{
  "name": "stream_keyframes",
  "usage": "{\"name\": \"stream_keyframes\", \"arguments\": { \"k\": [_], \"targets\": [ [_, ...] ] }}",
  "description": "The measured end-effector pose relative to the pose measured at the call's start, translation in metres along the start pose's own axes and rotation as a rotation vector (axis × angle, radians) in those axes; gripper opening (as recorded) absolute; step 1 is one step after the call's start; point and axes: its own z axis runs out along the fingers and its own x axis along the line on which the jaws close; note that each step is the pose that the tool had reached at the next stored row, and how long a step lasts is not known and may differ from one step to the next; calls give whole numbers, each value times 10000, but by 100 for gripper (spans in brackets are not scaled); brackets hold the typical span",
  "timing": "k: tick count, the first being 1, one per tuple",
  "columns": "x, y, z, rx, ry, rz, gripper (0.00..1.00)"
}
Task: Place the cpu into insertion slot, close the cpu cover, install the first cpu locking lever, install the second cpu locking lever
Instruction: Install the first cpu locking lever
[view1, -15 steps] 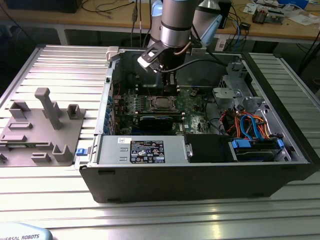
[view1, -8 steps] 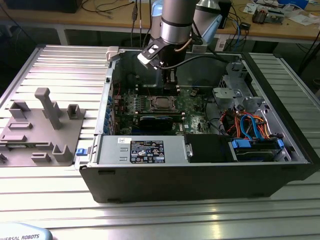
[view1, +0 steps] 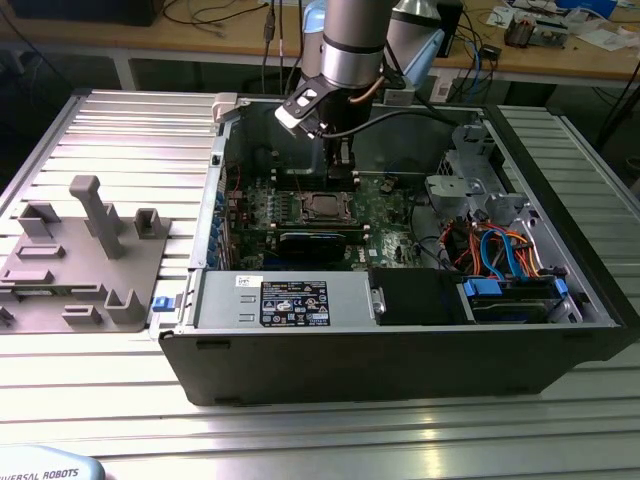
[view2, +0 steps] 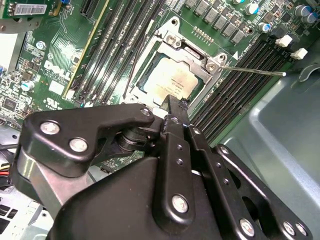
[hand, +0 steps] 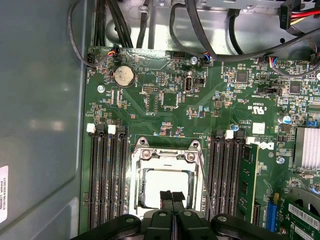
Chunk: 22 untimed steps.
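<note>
The cpu (view2: 172, 82) lies flat in the insertion slot (view2: 169, 31) on the green motherboard (hand: 165, 100); it also shows in the exterior view (view1: 322, 207). The cpu cover (hand: 167, 156) is down, framing the chip (hand: 150, 185). A thin silver lever (view2: 255, 71) sticks out sideways from the socket corner. My gripper (hand: 172, 196) hangs just above the near edge of the socket, its black fingers (view2: 172, 112) pressed together with nothing between them. In the exterior view the gripper (view1: 343, 170) stands inside the open case, behind the socket.
Black memory slots (hand: 107, 175) flank the socket on both sides. Cables (hand: 200, 35) run along the case wall. A drive cage with orange and blue wires (view1: 495, 250) fills the exterior view's right; a grey fixture plate (view1: 80, 255) lies on the table to its left.
</note>
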Motion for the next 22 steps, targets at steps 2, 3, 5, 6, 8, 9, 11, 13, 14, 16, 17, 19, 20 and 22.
{"name": "stream_keyframes", "arguments": {
  "k": [2,3,5,6,8,9,11,13,14,16,17,19,20,22],
  "targets": [
    [0,0,-1,0,0,0,11],
    [0,0,-1,0,0,-1,11],
    [0,0,-1,0,-1,-39,11],
    [0,0,-1,-1,-3,-80,11],
    [0,0,-1,-3,-6,-183,11],
    [0,0,-1,-4,-7,-220,11],
    [0,0,-1,-8,-10,-356,11],
    [0,0,-1,-10,-12,-447,11],
    [0,0,-1,-11,-14,-476,11],
    [0,0,-1,-11,-17,-528,11],
    [0,0,-1,-12,-18,-558,11],
    [0,0,-1,-15,-21,-681,11],
    [0,0,-1,-18,-24,-789,11],
    [0,0,-1,-18,-26,-853,11]
  ]
}}
